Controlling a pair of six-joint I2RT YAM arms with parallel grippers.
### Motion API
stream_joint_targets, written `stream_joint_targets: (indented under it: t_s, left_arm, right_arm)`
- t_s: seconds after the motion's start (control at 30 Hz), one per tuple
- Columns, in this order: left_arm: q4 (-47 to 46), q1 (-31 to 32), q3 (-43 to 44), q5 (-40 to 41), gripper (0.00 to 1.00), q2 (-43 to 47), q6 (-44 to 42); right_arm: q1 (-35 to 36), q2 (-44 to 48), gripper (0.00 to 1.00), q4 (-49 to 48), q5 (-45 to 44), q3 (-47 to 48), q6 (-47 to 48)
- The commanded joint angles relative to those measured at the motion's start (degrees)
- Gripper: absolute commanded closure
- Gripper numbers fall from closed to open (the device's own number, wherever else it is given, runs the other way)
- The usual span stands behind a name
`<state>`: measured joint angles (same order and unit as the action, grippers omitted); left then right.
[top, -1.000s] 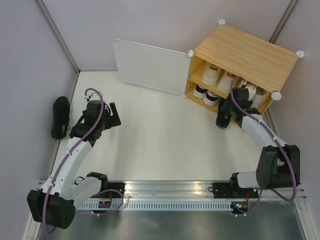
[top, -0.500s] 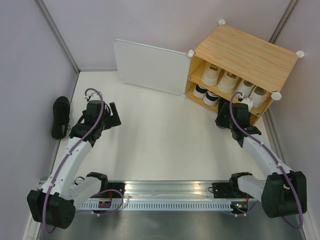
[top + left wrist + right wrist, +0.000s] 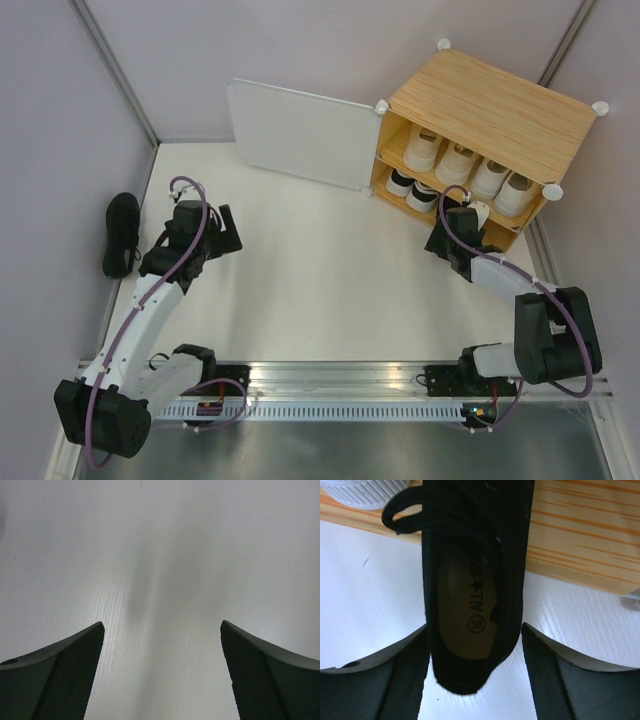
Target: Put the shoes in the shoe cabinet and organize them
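The shoe cabinet (image 3: pixel 495 110) stands at the back right with its white door (image 3: pixel 300 133) swung open. White shoes (image 3: pixel 455 160) fill the upper shelf and more (image 3: pixel 410 190) sit on the lower one. In the right wrist view a black shoe (image 3: pixel 472 580) lies with its toe on the wooden shelf (image 3: pixel 580 545) and its heel on the white floor. My right gripper (image 3: pixel 474 630) (image 3: pixel 462 225) straddles the heel with its jaws apart and a gap on the right side. A second black shoe (image 3: pixel 121 233) lies at the far left. My left gripper (image 3: pixel 228 230) (image 3: pixel 162 670) is open and empty over bare floor.
Grey walls enclose the white floor (image 3: pixel 320 270) on three sides. The open door juts out to the left of the cabinet. A black sole (image 3: pixel 365 492) borders the black shoe on the shelf. A metal rail (image 3: pixel 330 385) runs along the near edge.
My right arm has drawn its wrist down and left from the cabinet front. Its jaws now stand apart around the black shoe's heel. The left arm has not moved.
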<state>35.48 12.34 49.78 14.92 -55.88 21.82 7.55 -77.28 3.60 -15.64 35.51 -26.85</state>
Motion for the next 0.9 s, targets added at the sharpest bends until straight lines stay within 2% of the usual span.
stream_joint_targets:
  t_s: [0.0, 0.23, 0.33, 0.6, 0.87]
  left_arm:
    - [-0.86, -0.12, 0.41, -0.24, 0.0, 0.33, -1.08]
    - [-0.85, -0.12, 0.32, -0.33, 0.0, 0.33, -1.08]
    - [-0.85, -0.12, 0.32, -0.33, 0.0, 0.24, -1.08]
    - [-0.86, -0.12, 0.32, -0.33, 0.0, 0.07, -1.08]
    - [-0.86, -0.12, 0.32, -0.15, 0.0, -0.11, -1.08]
  right_arm:
    - [0.18, -1.38, 0.27, -3.07, -3.95, 2.99, -1.1]
    - [0.18, -3.58, 0.65, -3.77, -9.93, 6.85, -1.27]
    - [0.09, -4.46, 0.77, -2.03, -12.57, 8.52, -1.8]
    - [-0.96, -9.47, 0.84, -5.26, -12.4, 12.83, 0.04]
    - [-2.72, -16.41, 0.83, -10.45, -12.05, 15.29, 0.92]
